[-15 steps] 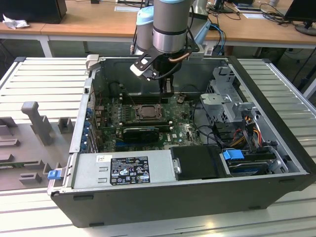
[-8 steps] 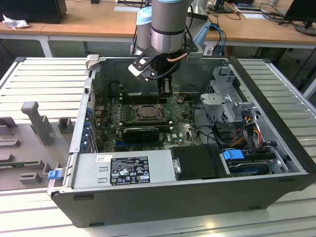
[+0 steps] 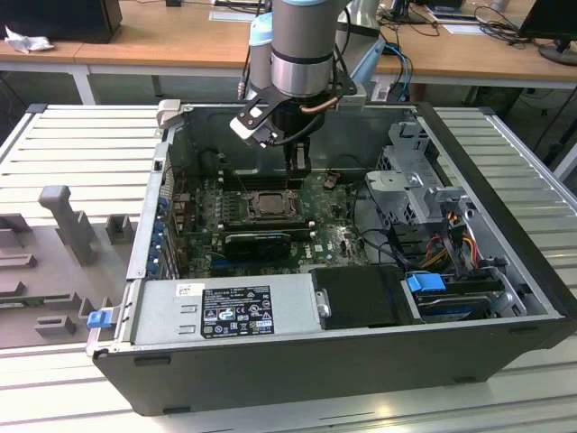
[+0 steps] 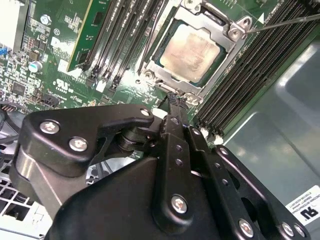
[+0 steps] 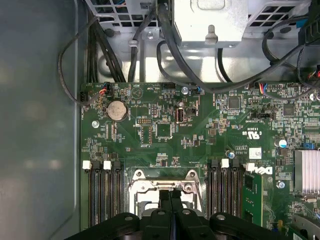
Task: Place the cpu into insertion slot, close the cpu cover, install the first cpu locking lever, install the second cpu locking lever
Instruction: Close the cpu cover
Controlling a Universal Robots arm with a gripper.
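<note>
The cpu (image 4: 190, 46) already sits in the insertion slot (image 3: 268, 206), and the cpu cover (image 4: 215, 19) lies flat over its edges to hold it down. The claw (image 4: 172, 102) has its fingers pressed together with nothing seen between them. Its tips are at the cover's edge, likely to work a locking lever; one thin lever (image 4: 285, 22) juts out past the socket corner

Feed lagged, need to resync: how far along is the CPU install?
Done: the dull silver square cpu lies seated, thin silvery metal frame cover down around it. In hand: the shut gripper at that cover's edge. Left: a thin metal lever rod juts free.
</note>
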